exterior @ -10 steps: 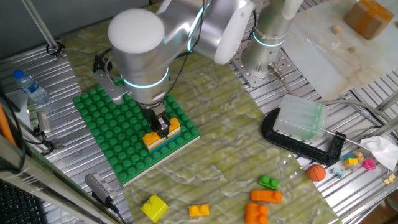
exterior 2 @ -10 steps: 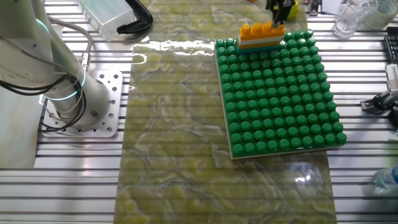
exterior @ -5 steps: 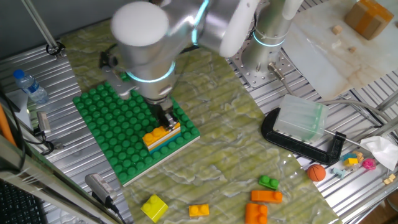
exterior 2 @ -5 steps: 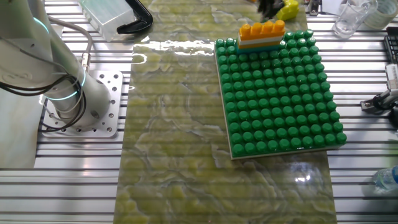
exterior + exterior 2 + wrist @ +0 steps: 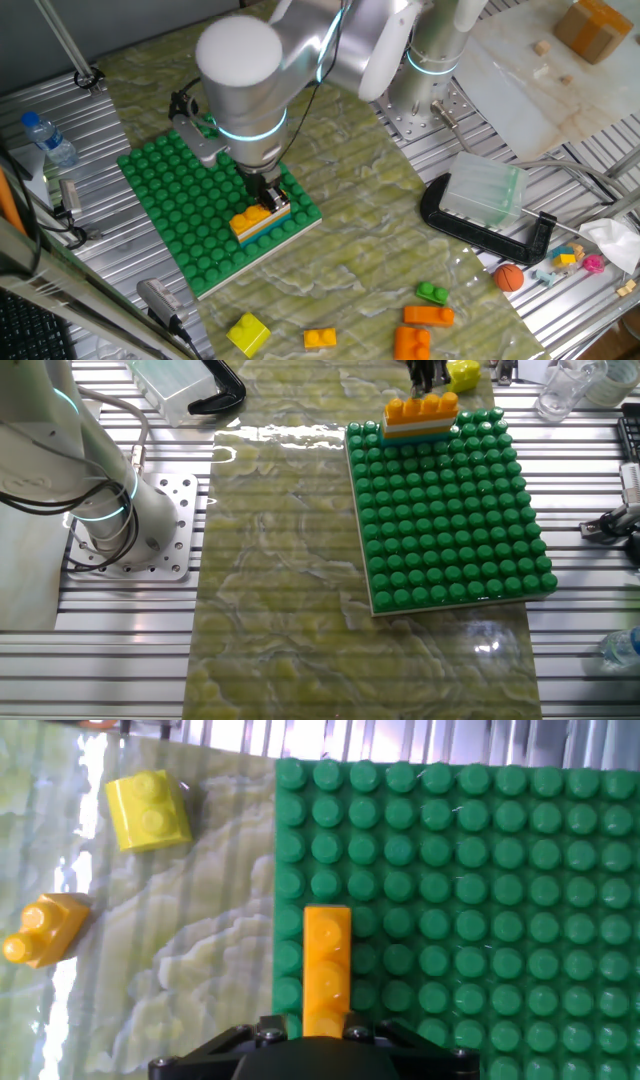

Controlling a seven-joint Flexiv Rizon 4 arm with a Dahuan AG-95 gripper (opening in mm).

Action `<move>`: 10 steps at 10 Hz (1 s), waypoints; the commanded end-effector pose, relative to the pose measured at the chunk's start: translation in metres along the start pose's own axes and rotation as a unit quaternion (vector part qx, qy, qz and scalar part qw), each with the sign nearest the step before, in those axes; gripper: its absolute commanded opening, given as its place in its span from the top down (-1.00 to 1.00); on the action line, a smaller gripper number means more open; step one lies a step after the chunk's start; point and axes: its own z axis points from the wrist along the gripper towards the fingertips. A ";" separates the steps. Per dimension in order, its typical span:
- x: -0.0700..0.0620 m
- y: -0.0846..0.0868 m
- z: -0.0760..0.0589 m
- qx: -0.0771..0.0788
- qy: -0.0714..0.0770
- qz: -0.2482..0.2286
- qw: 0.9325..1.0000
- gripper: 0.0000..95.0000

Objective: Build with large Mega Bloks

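Bricks [image 5: 260, 219] stacked at the baseplate [image 5: 190, 215] edge sit under the gripper [image 5: 270, 196], its jaw state unclear.

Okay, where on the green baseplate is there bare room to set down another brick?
Nearly all of the green baseplate is bare studs. Only one edge is taken, where the orange brick tops a short stack with the end effector over it. Loose bricks, such as the yellow brick, crowd the mat beyond that edge.

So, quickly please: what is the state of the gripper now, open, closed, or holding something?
Gripper: above the orange brick on the green baseplate, nothing visibly held; open or closed cannot be told.
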 end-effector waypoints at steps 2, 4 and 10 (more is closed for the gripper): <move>0.002 0.000 0.002 -0.001 0.011 -0.001 1.000 1.00; 0.002 -0.001 0.018 -0.001 0.009 0.001 1.000 1.00; -0.006 -0.001 0.004 -0.001 0.011 -0.019 1.000 1.00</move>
